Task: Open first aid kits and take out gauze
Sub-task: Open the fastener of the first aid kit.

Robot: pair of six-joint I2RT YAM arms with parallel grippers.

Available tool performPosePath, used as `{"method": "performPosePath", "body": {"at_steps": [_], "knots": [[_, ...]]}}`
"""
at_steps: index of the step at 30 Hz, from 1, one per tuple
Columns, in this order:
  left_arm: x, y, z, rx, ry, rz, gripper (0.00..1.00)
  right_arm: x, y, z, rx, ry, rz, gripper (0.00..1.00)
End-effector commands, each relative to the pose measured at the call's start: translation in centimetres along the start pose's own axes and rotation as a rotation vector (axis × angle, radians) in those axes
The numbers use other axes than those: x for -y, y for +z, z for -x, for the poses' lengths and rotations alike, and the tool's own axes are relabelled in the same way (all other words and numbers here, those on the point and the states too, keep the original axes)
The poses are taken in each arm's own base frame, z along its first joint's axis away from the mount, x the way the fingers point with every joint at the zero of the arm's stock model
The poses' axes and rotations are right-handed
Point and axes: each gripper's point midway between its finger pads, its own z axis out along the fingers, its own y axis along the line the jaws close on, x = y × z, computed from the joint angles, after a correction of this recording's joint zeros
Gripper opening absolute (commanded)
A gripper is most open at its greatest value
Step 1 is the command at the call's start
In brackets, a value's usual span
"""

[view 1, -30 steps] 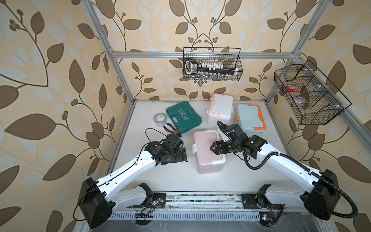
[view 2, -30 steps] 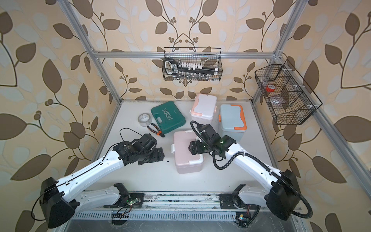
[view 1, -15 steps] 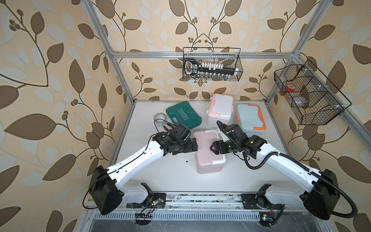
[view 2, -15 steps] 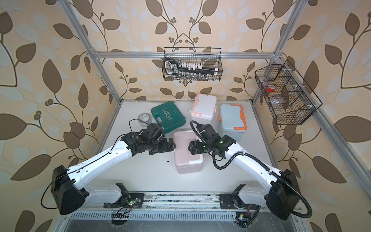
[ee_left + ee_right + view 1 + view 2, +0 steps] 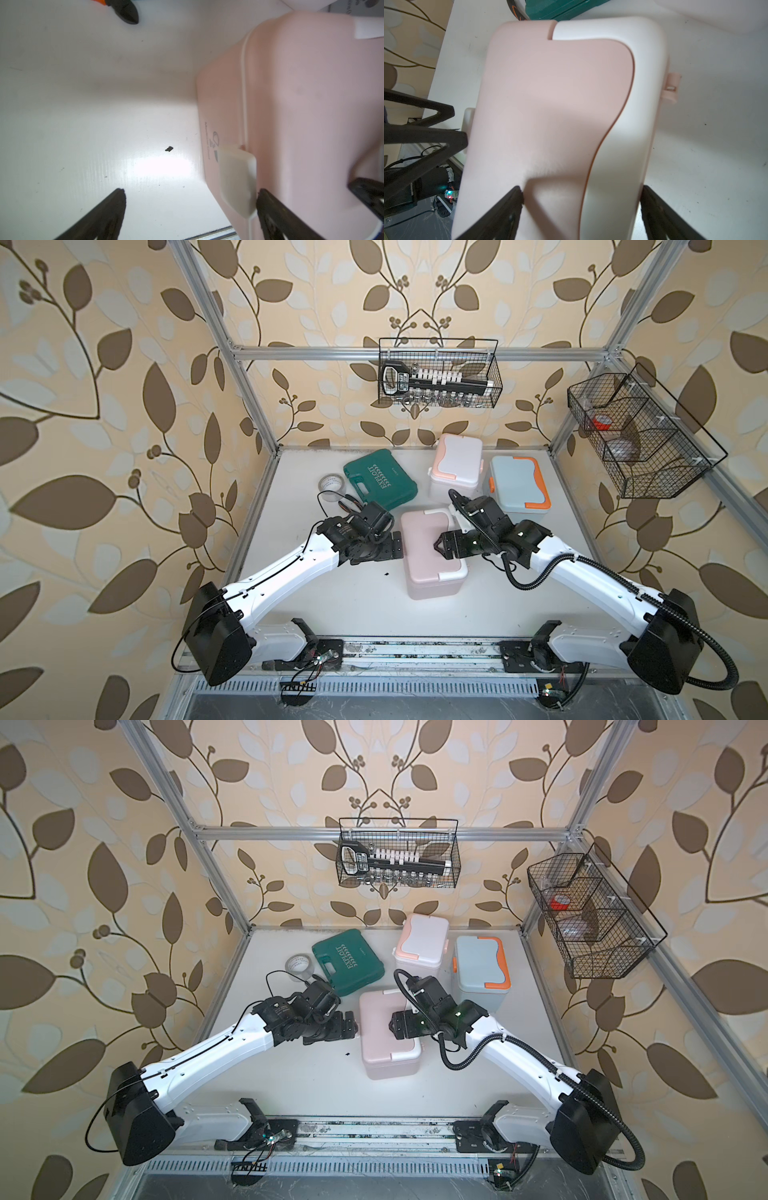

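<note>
flanking the closed pink kit point(image 5: 419, 526), left fingers point(image 5: 270, 214) and right fingers point(image 5: 504, 212) both spread.

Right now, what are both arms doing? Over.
Left gripper open, at side latch of pink kit. Right gripper open, over its lid. Kit shut, no gauze visible. Nothing blocking.

Dusty pink kit point(image 5: 419, 531) with white trim; white kit point(image 5: 459, 456), peach-edged; light blue kit point(image 5: 513, 479), orange-edged. Dark green case point(image 5: 386, 485) — white lettering. Cream wallpaper point(image 5: 124, 364), brown leaf sprigs. In the black wire basket point(image 5: 640, 485), something red point(image 5: 601, 421) — perhaps tape.
</note>
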Motion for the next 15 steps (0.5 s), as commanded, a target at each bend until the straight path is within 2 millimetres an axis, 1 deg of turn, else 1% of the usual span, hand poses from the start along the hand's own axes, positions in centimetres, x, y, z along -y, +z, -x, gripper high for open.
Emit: {"method": "performPosePath", "body": {"at_steps": [1, 5, 8, 9, 11, 13, 15], "knots": [[-2.4, -0.3, -0.8, 0.004, -0.023, 0.078, 0.99, 1.0, 1.0, -1.8, -0.062, -0.007, -0.027, 0.87], [-3.3, -0.4, -1.0, 0.014, -0.043, 0.090, 0.99, 1.0, 0.8, -1.7, -0.057, -0.006, -0.025, 0.87], [-2.9, -0.4, -1.0, 0.001, -0.054, 0.048, 0.99, 0.9, 0.6, -1.6, -0.054, -0.007, -0.023, 0.88], [-2.3, -0.6, -1.0, -0.004, -0.052, 0.014, 0.99, 0.9, 0.5, -1.6, -0.053, -0.008, -0.024, 0.88], [-0.1, -1.5, -0.9, -0.015, -0.045, -0.099, 0.99, 0.8, 0.1, -1.3, -0.044, -0.006, -0.026, 0.89], [2.0, -3.1, -0.6, -0.009, -0.036, -0.214, 0.98, 0.8, -0.3, -0.9, -0.030, -0.002, -0.032, 0.89], [3.3, -4.9, 0.0, 0.015, -0.034, -0.282, 0.96, 1.0, -0.8, -0.4, -0.014, 0.007, -0.036, 0.89]]}}
